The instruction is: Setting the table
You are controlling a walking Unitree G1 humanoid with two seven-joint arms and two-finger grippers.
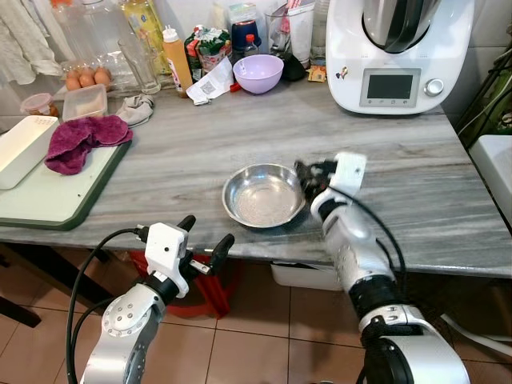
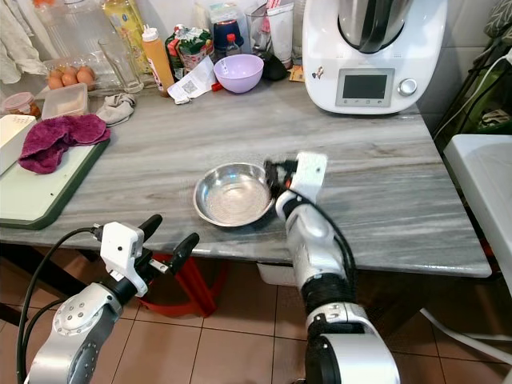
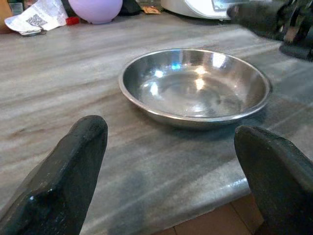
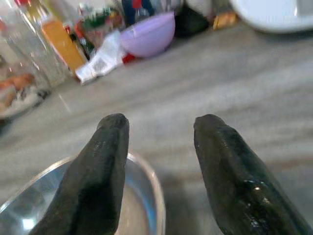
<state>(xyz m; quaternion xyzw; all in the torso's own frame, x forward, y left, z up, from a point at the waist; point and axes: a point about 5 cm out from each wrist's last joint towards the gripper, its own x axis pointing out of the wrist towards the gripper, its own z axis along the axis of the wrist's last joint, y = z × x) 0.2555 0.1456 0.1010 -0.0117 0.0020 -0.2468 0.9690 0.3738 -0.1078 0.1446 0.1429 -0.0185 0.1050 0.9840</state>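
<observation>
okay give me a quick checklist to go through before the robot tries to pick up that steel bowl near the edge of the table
1. Steel bowl upright and empty: ok.
2. Right hand open: ok, its fingers stand apart over the bowl's right rim.
3. Right hand gripping the rim: not ok, the fingers look to be above it, not closed on it.
4. Left hand out of the way: ok, open and hanging in front of the table edge, off the bowl.
5. Room around the bowl: ok, bare tabletop on all sides; the purple bowl and white appliance sit far back.
6. Bowl clear of the table edge: ok, though close to it.
</observation>
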